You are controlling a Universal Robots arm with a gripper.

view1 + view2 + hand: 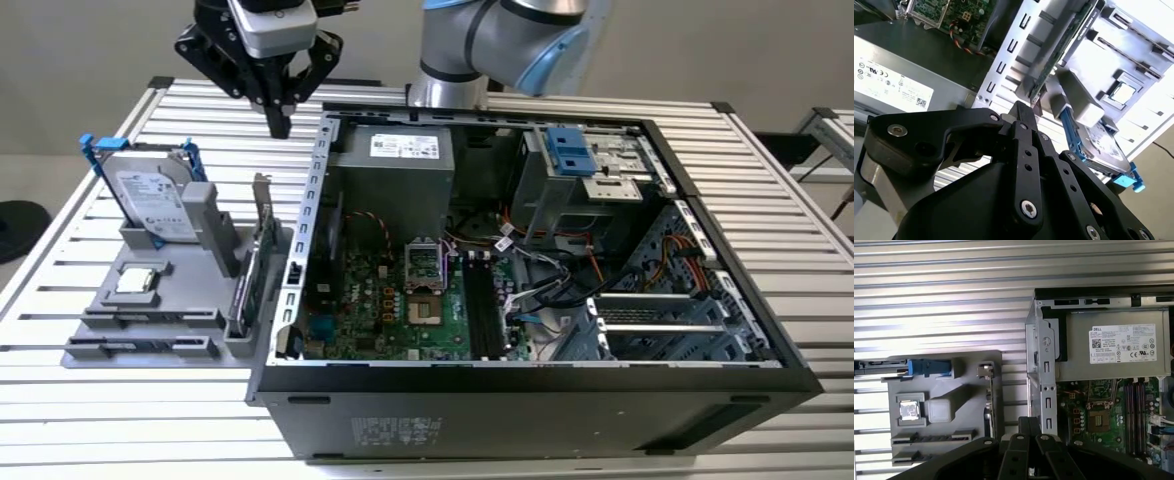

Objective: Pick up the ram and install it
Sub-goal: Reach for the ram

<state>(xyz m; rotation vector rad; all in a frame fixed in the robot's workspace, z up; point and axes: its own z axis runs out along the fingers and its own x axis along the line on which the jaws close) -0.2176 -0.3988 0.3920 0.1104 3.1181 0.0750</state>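
Note:
My gripper hangs high over the slatted table, behind the grey parts holder and just off the open computer case's far corner on the exterior view's left. Its black fingers press together with nothing between them, and both wrist views show the same. A long narrow dark strip stands on edge in the holder's nearest slot; it looks like the ram, though I cannot tell for certain. It lies well below and in front of the gripper. The motherboard's long black memory slots run beside the processor socket.
The holder also carries a silver hard drive with blue rails, a processor chip and an upright card with a metal bracket. Inside the case are a power supply, cable bundles and a drive cage.

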